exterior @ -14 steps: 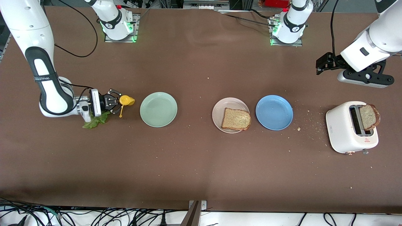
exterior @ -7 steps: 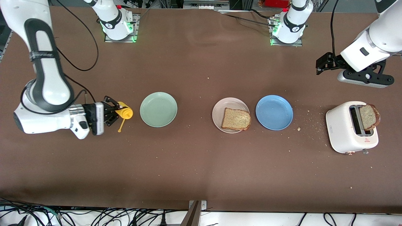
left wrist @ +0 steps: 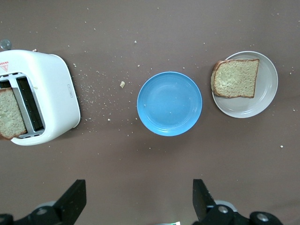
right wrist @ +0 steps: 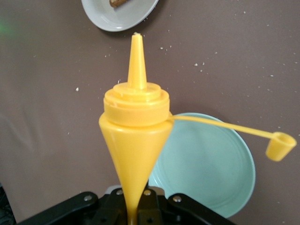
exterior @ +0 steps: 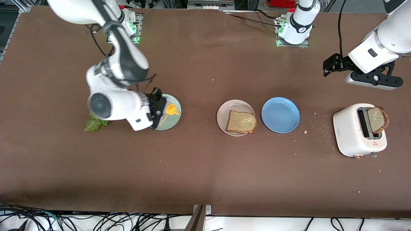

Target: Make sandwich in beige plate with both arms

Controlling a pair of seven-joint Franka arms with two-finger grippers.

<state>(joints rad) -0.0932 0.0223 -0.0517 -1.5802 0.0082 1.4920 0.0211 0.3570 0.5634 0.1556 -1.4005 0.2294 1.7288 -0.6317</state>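
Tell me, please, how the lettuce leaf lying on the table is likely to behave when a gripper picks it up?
The lettuce leaf looks thin and ruffled, so it will probably flop and droop from a pinch. It seems very light, so it may slide on the table if nudged. Its frilly edges could tear under a hard squeeze.

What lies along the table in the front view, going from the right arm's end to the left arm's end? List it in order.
lettuce leaf → mint-green plate, with the right gripper holding the yellow squeeze bottle over it → beige plate bearing a bread slice → blue plate → white toaster with a bread slice sticking out.
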